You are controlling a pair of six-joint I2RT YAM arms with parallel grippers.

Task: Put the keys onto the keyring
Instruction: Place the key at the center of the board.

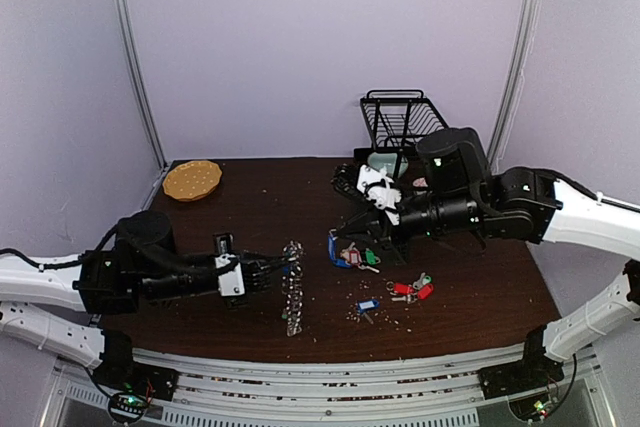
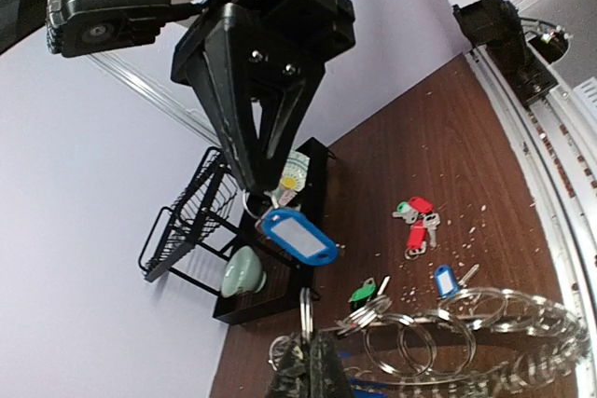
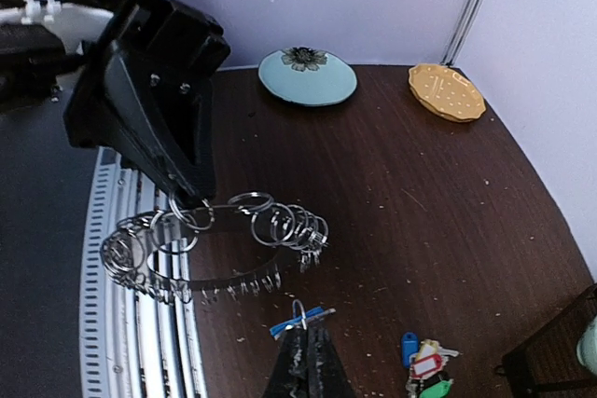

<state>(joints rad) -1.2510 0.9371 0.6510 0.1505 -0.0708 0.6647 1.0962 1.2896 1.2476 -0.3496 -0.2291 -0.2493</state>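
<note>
Clamped shut, the left gripper [image 1: 272, 273] holds the keyring [image 1: 292, 289] by one link, still resting on the bench [image 1: 480, 287]. I see the right gripper [image 1: 345, 234] pinched on a blue-tagged key [image 1: 334, 249] near the loop; other keys [image 1: 412, 290] lie on the bench.

Three views of one brown table [image 1: 480, 287]. The top view sits high behind both arm bases [image 1: 125, 362], looking down and forward to the back wall [image 1: 320, 47], and takes in the whole tabletop from a distance. The left wrist view sits low and close, rolled so the table slants, facing across at the right gripper [image 2: 266, 195] and the wire rack [image 2: 187, 221] behind it. The right wrist view looks the opposite way, slightly downward, at the left gripper [image 3: 191, 202] and a yellow dish [image 3: 448, 92] at the far side. Both wrist views share the keyring [image 3: 215, 249] and the blue-tagged key [image 2: 298, 235] between them, seen close up
</note>
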